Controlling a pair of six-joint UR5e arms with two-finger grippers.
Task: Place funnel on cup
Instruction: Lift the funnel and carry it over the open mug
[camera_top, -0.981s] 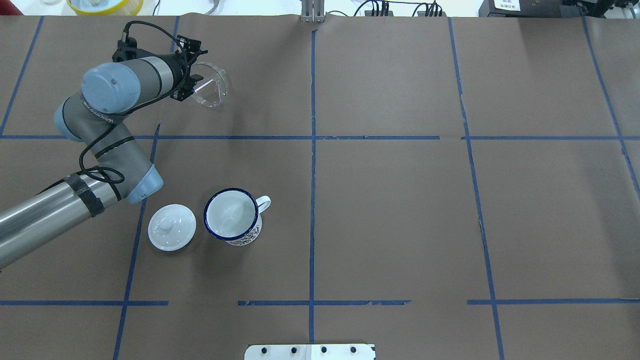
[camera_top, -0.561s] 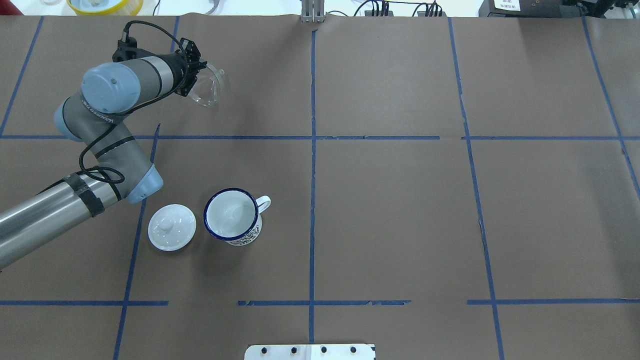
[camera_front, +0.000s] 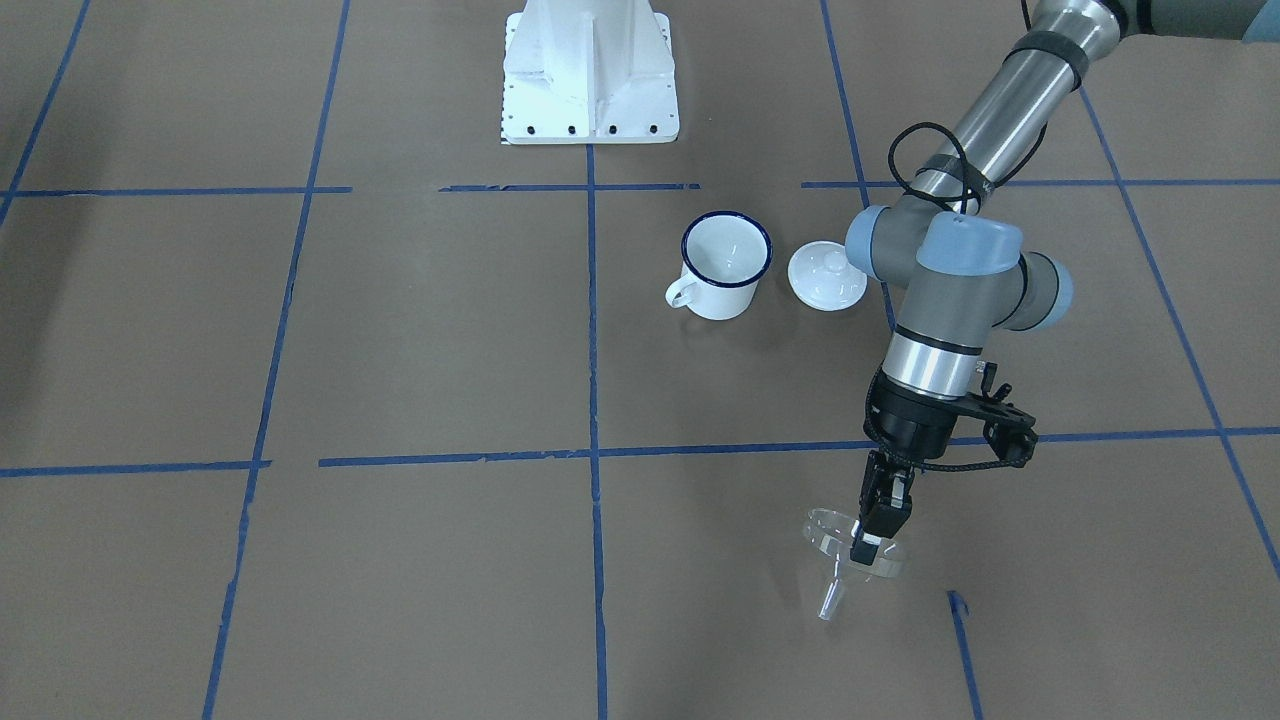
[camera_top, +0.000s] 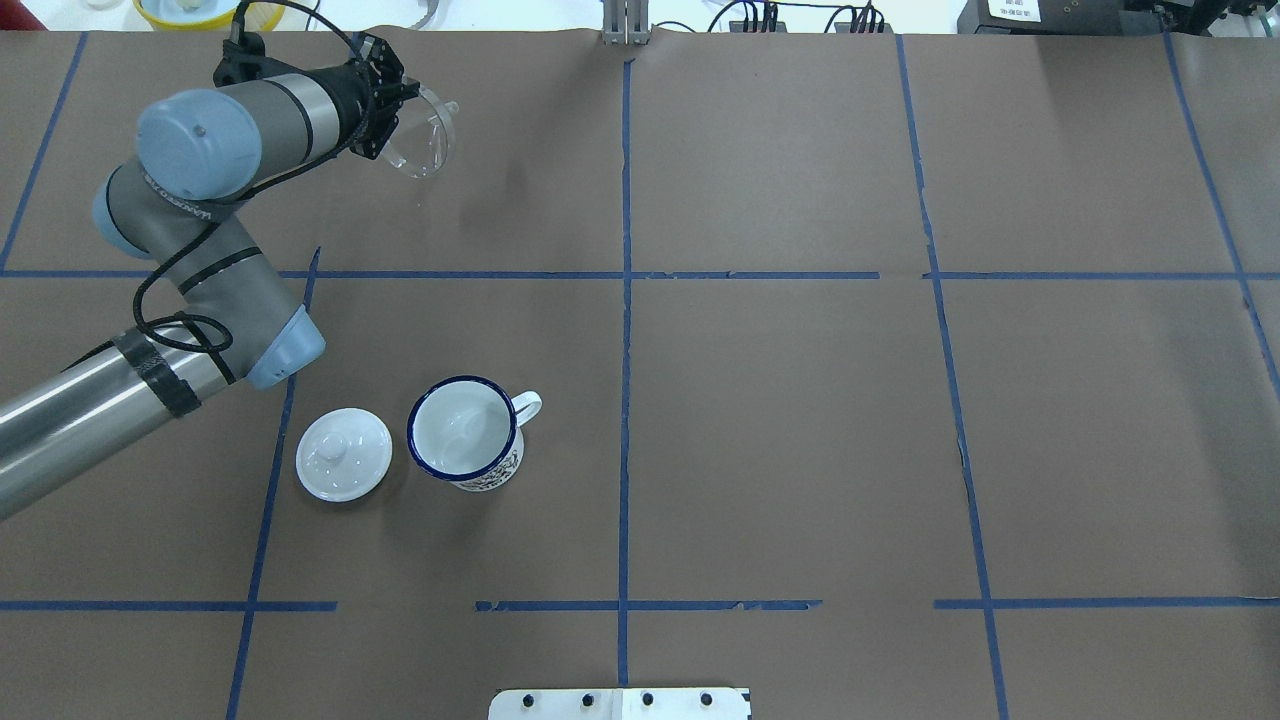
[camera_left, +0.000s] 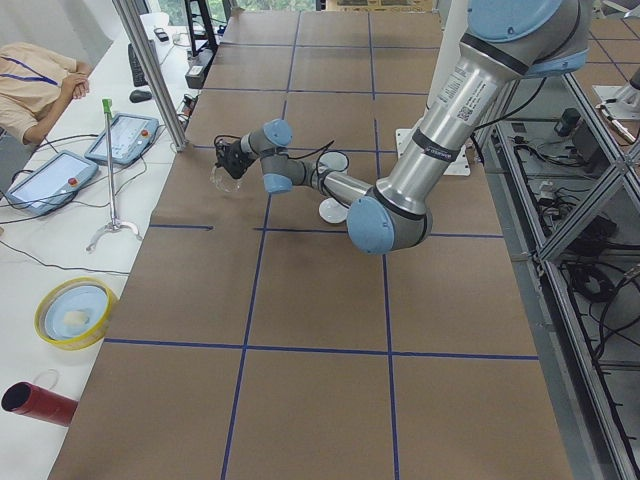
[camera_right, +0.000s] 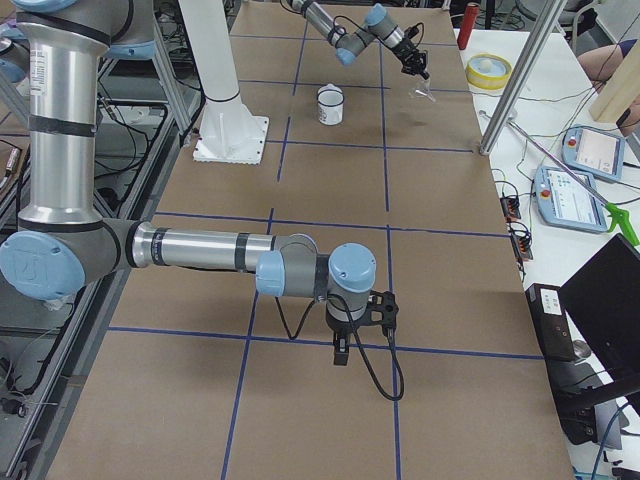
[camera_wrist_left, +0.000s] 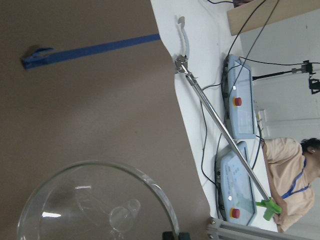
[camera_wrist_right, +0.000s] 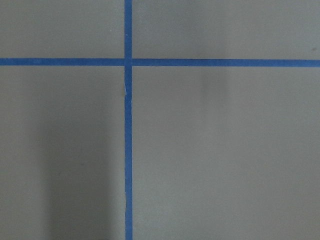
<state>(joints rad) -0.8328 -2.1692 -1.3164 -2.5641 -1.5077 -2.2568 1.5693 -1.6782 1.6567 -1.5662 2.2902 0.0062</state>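
Left gripper (camera_front: 866, 542) works at the far left of the table (camera_top: 800, 400), its two fingers pressed together on the rim of the funnel (camera_top: 428, 140), pinching the clear wall between them. A second ago those fingers stood spread on either side of that rim. They then closed on it, and now the wrist has risen and drawn toward the far edge, with the funnel riding along. It hangs tilted from the pinch with its spout slanting down and away from the robot. It looks clear of the brown paper, though the gap under the spout tip is hard to read. In the left wrist view the wide mouth faces the camera with the spout behind it.

I judge the grasp made and the lift begun. What remains is the carry back toward the robot and the setting down.

Nearer the robot lies the round white lid (camera_top: 343, 453), knob up. Just beside it on the right, apart from it, stands the cup (camera_top: 465, 432), upright and open, its handle pointing right. It is well apart from the funnel, whose spout will need to be turned straight down over the blue rim.

Far to the right, the right gripper (camera_right: 340, 352) hangs low over bare paper. Whether it is spread or closed I cannot tell.
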